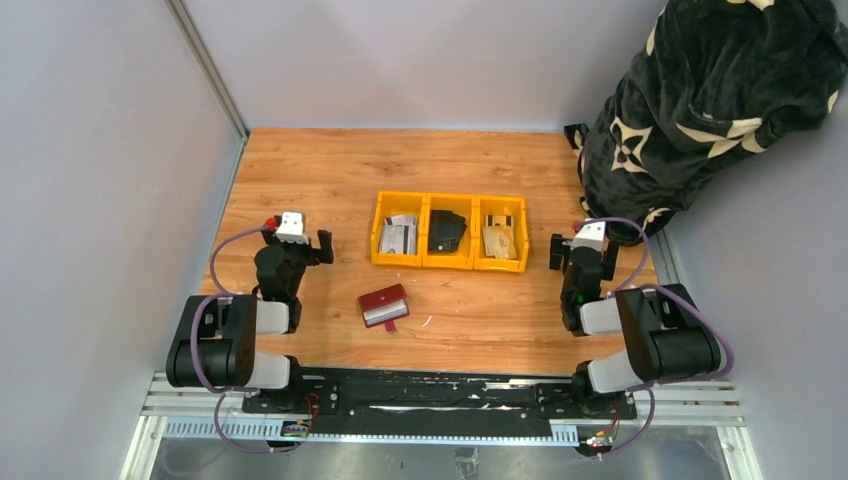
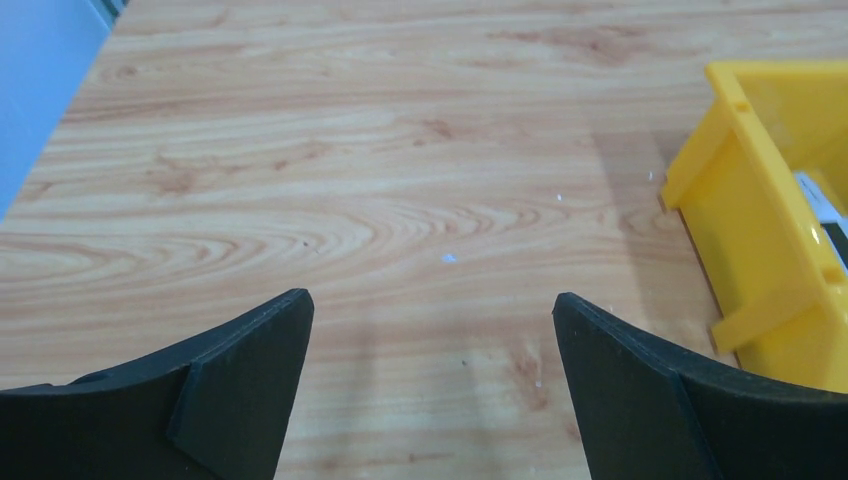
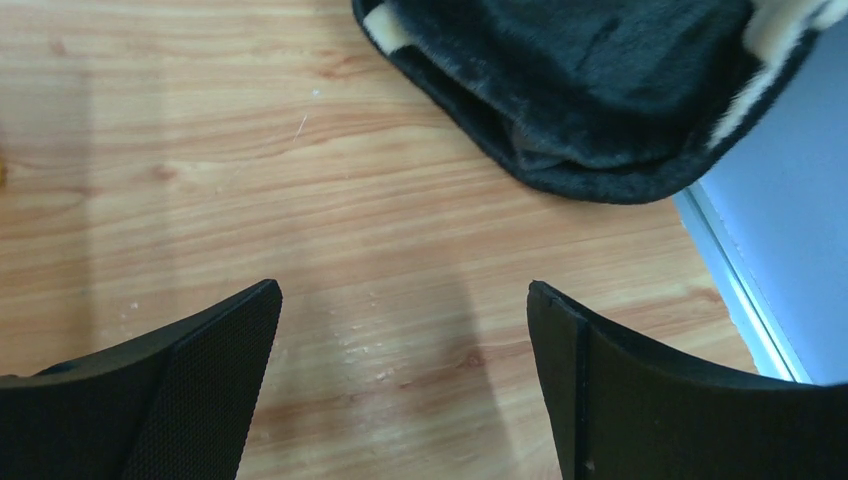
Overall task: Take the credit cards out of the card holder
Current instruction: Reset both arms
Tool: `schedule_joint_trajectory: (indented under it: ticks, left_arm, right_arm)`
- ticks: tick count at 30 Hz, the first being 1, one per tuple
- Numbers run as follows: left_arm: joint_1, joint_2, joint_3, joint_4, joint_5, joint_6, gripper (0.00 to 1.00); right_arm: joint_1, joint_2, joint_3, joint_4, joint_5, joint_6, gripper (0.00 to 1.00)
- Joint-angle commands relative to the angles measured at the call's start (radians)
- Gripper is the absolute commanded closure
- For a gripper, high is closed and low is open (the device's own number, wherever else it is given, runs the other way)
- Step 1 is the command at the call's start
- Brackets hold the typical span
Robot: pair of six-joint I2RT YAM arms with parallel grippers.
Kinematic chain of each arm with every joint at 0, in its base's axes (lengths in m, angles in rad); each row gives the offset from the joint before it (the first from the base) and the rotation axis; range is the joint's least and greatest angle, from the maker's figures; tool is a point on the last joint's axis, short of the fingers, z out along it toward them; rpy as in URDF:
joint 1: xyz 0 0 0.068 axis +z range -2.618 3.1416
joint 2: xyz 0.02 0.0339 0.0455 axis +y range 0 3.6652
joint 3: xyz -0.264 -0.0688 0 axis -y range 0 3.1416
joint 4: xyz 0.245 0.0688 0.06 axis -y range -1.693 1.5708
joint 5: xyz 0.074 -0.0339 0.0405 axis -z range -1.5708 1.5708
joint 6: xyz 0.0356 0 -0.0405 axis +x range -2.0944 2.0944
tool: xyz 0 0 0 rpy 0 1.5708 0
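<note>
I'm looking down on a wood-grain table [image 1: 300,170], its top smooth and warm brown. The card holder [image 1: 384,305] lies flat on it near the front edge, between the two arms and nearer the left one. It is a small dark red rectangle with a leather look; pale layers show along its near side and a little tab juts from one corner.

Behind it sits a glossy yellow plastic three-part bin [image 1: 448,266]. White-grey credit cards [image 1: 399,236] with black stripes lie in its left compartment; a black folded item [image 1: 447,231] is in the middle; tan credit cards [image 1: 499,241] are in the right.

The left gripper [image 2: 430,310] has its matte black curved fingers spread wide over bare wood, gripping nothing, with the bin's corner just to its right. The right gripper [image 3: 405,295] is equally wide and empty (its pads look finely dimpled); ahead of it lies a plush black blanket [image 3: 570,90] with cream markings, bundled upright at the table's far right corner.
</note>
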Motion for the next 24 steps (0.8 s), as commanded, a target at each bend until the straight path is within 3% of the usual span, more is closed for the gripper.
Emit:
schedule_joint_trajectory:
  ticks: [1, 4, 24]
  left_arm:
    - [-0.028, -0.004, 0.049, -0.042, -0.098, 0.016, 0.0]
    - [-0.029, -0.005, 0.051, -0.044, -0.103, 0.017, 0.0]
    - [-0.059, -0.007, 0.048, -0.043, -0.126, 0.025, 0.0]
  right_arm:
    - [-0.008, 0.03, 0.023, 0.058, -0.037, -0.026, 0.04]
    - [-0.045, 0.005, 0.041, -0.033, -0.082, 0.001, 0.03]
    - [-0.045, 0.004, 0.026, 0.004, -0.086, -0.006, 0.03]
